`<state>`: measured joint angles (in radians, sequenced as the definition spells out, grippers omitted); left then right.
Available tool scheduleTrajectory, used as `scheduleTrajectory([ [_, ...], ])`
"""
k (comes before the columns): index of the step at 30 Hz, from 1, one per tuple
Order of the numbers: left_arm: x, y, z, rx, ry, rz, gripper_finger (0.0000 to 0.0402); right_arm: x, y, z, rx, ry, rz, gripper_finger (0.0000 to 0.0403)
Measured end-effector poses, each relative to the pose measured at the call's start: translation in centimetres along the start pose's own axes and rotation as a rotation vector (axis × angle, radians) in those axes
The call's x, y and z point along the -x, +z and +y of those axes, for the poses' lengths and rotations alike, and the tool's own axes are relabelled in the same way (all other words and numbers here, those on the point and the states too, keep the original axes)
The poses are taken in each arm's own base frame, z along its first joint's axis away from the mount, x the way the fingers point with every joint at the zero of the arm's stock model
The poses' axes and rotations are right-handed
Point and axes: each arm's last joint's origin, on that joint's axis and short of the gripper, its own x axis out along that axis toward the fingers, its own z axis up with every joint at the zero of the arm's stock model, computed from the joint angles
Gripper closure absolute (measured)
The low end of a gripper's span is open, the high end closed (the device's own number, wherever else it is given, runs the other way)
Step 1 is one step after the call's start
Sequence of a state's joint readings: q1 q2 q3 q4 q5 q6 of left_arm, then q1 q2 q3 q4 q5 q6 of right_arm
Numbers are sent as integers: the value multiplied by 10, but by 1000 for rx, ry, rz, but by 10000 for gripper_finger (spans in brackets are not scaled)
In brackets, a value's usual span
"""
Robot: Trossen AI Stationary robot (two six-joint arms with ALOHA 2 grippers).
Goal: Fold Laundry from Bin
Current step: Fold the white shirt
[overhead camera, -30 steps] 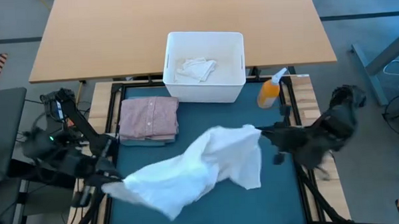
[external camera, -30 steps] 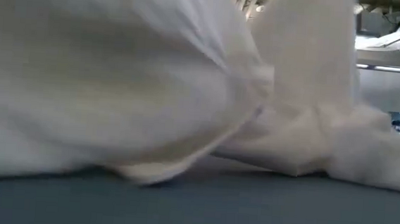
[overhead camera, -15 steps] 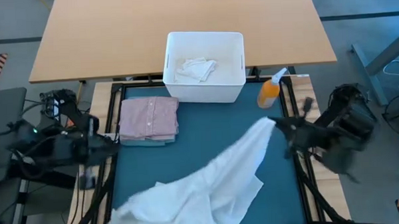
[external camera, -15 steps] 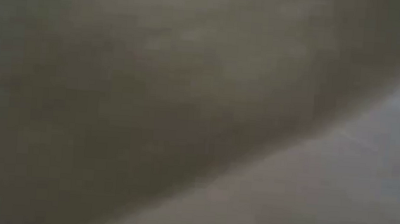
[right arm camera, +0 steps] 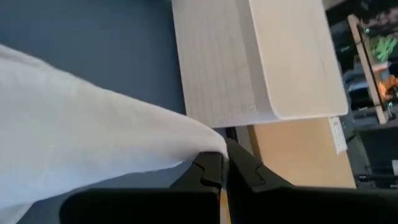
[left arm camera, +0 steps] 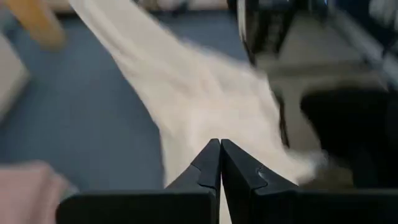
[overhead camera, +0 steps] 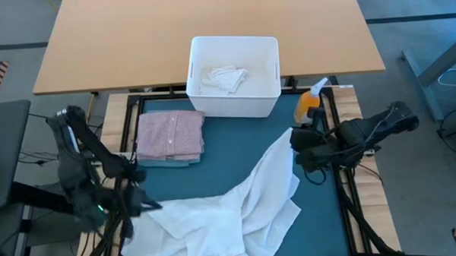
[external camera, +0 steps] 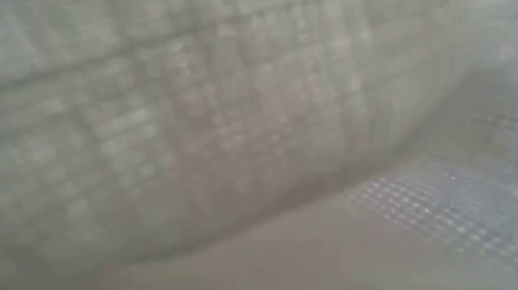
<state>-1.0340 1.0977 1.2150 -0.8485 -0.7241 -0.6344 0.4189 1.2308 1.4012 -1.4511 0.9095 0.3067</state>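
A white cloth [overhead camera: 231, 211] sprawls across the lower middle of the blue mat [overhead camera: 236, 139]. The left gripper [overhead camera: 143, 203] is shut on nothing above its lower-left end, the right gripper [overhead camera: 295, 141] pinches its upper-right corner, only the right jaws clamped on fabric. The bin [overhead camera: 233, 48] sits top center with 1 white piece [overhead camera: 222, 77] inside.

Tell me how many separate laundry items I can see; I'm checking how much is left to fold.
4: a white cloth spread on the mat, pinched by the right tool only; a folded pink shirt beside the bin; a folded light-blue piece under the shirt; a crumpled white piece inside the bin. More may be hidden beneath these.
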Motion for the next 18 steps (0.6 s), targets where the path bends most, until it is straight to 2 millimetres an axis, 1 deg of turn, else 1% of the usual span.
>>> scheduleTrajectory([
  [2,-17,-15,-9,-9,-15,70,395,-6,-2,3,1,9,23,381],
  [5,-38,-29,-20,-6,-5,154,374,-10,-3,6,-5,35,36,380],
  [9,-71,-45,-32,-43,31,277,329,-10,0,8,-30,54,20,380],
  [14,-110,-74,-49,-129,-4,513,270,-9,0,8,-37,69,18,380],
  [18,-130,-96,-56,-189,-19,676,240,-10,1,8,-39,70,16,380],
])
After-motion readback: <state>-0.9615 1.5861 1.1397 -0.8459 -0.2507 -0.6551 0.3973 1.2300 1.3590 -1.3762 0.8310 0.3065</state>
